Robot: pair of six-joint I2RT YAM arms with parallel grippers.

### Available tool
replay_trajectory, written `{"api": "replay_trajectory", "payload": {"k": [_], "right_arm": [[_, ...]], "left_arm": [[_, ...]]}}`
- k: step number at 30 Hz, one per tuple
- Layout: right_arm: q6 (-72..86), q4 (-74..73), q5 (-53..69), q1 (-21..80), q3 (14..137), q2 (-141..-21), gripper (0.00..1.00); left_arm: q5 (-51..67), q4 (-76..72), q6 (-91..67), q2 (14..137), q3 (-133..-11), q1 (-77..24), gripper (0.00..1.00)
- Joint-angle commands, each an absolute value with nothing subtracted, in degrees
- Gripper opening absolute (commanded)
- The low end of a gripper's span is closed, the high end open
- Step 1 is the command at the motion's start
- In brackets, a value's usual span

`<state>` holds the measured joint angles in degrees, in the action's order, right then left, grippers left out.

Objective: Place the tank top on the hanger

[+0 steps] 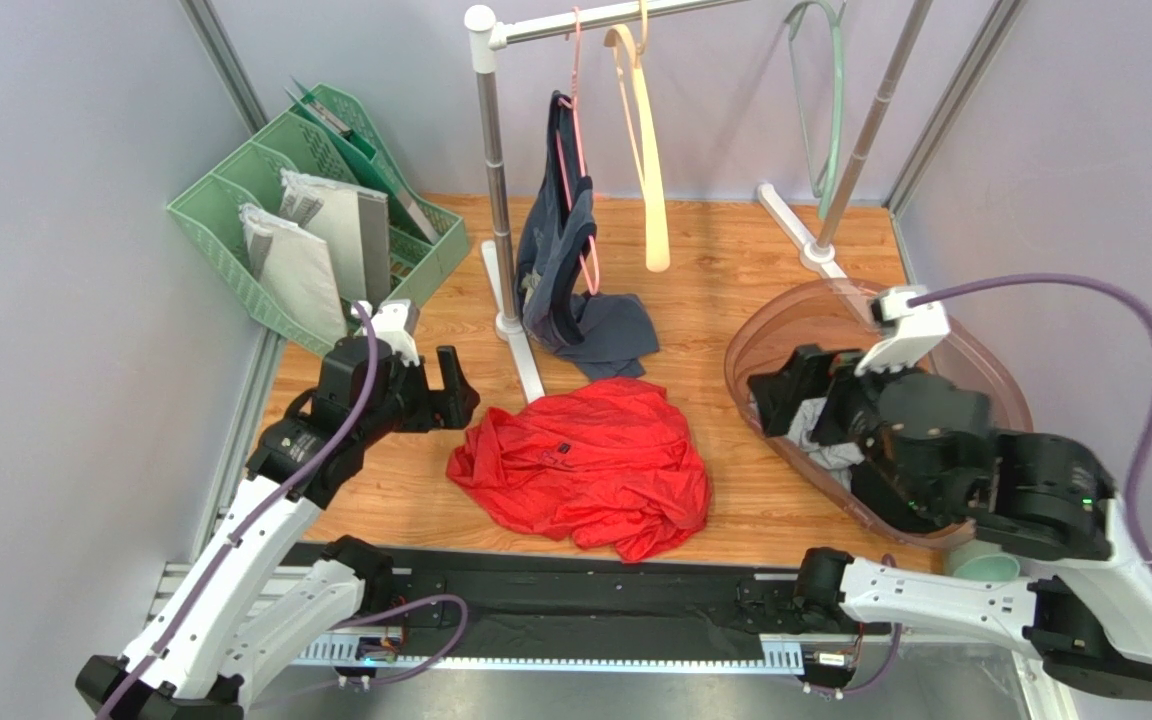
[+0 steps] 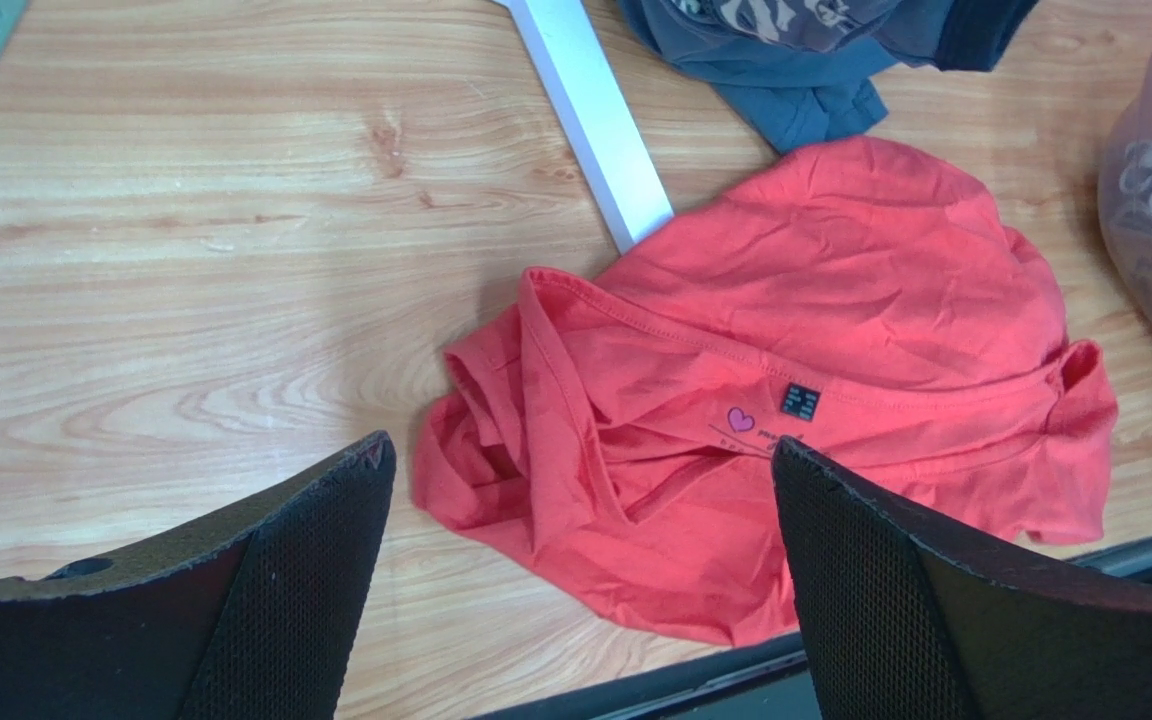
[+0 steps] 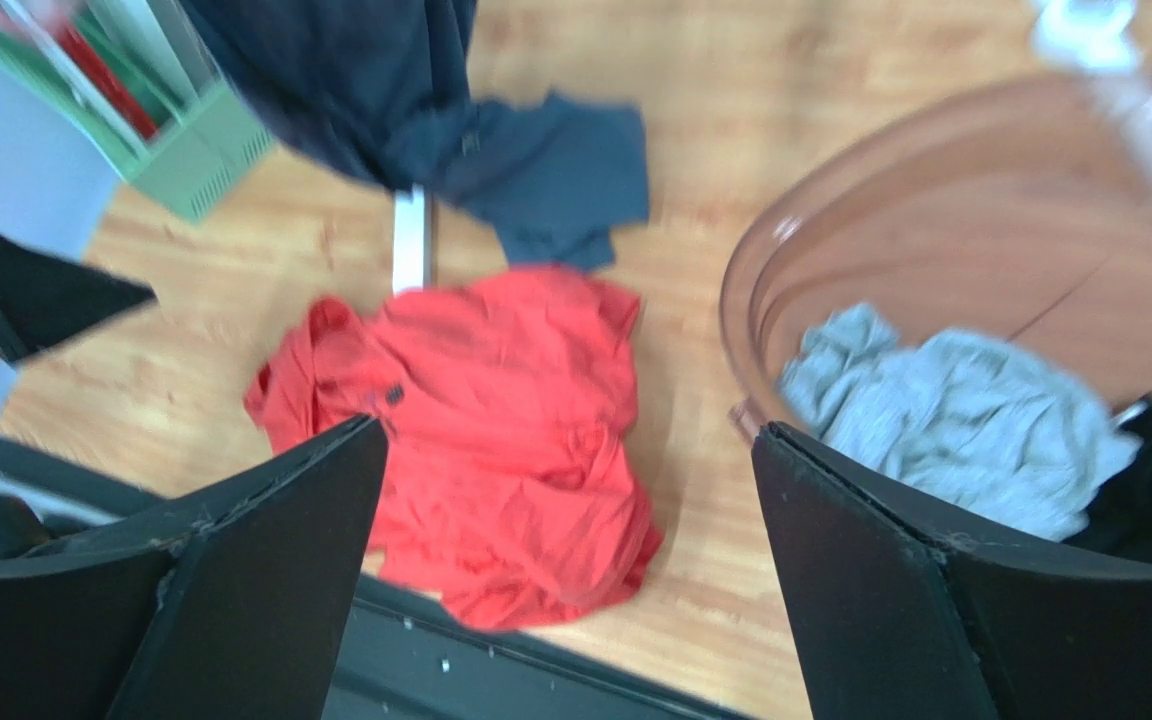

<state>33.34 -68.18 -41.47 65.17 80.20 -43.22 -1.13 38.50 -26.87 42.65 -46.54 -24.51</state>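
Note:
The red tank top (image 1: 582, 465) lies crumpled on the wooden table near the front edge, its neck label facing up in the left wrist view (image 2: 838, 300). The cream hanger (image 1: 642, 135) hangs by its hook from the rail at the back, empty. My left gripper (image 1: 459, 398) is open and empty, above the table just left of the tank top, which lies between and beyond its fingers (image 2: 579, 446). My right gripper (image 1: 778, 398) is open and empty, at the basket's left rim to the right of the tank top, which also shows in the right wrist view (image 3: 492, 390).
A dark navy top (image 1: 567, 240) hangs on a thin pink hanger (image 1: 579, 135) and drapes onto the table behind the tank top. The rack's white foot (image 2: 590, 120) touches the tank top's far edge. A brown translucent basket (image 1: 778, 338) holds a grey cloth (image 3: 958, 405). A green file rack (image 1: 312, 225) stands back left, and a mint green hanger (image 1: 830, 90) hangs back right.

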Motion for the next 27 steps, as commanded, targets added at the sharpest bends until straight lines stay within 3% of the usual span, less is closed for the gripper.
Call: {"api": "replay_trajectory", "payload": {"k": [1, 4, 7, 8, 11, 19, 27], "right_arm": [[23.39, -70.22, -49.30, 64.52, 90.33, -49.46, 1.00], [17.68, -67.78, -47.56, 61.37, 97.45, -54.38, 1.00], [12.31, -63.30, -36.16, 51.39, 103.52, -57.65, 1.00], [11.43, -62.50, -26.90, 47.85, 104.75, -60.09, 1.00], [9.85, -61.26, -19.53, 40.00, 110.46, -66.85, 1.00], [8.61, -58.20, -14.24, 38.32, 131.63, -83.57, 1.00], [7.38, -51.87, -17.92, 38.32, 136.14, -93.77, 0.98]], "left_arm": [[1.76, 41.57, -20.49, 43.77, -52.90, -23.29, 0.99], [2.20, 41.93, -18.64, 44.65, -54.32, -21.89, 0.99], [2.11, 40.52, -18.11, 44.47, -53.79, -21.09, 0.99], [2.20, 40.26, -17.93, 44.21, -53.35, -20.83, 0.99], [2.11, 39.55, -17.67, 43.42, -52.30, -20.31, 0.99], [0.97, 39.73, -17.49, 40.78, -51.07, -19.86, 0.99], [1.76, 39.90, -17.49, 41.04, -50.80, -19.42, 0.99]]}}
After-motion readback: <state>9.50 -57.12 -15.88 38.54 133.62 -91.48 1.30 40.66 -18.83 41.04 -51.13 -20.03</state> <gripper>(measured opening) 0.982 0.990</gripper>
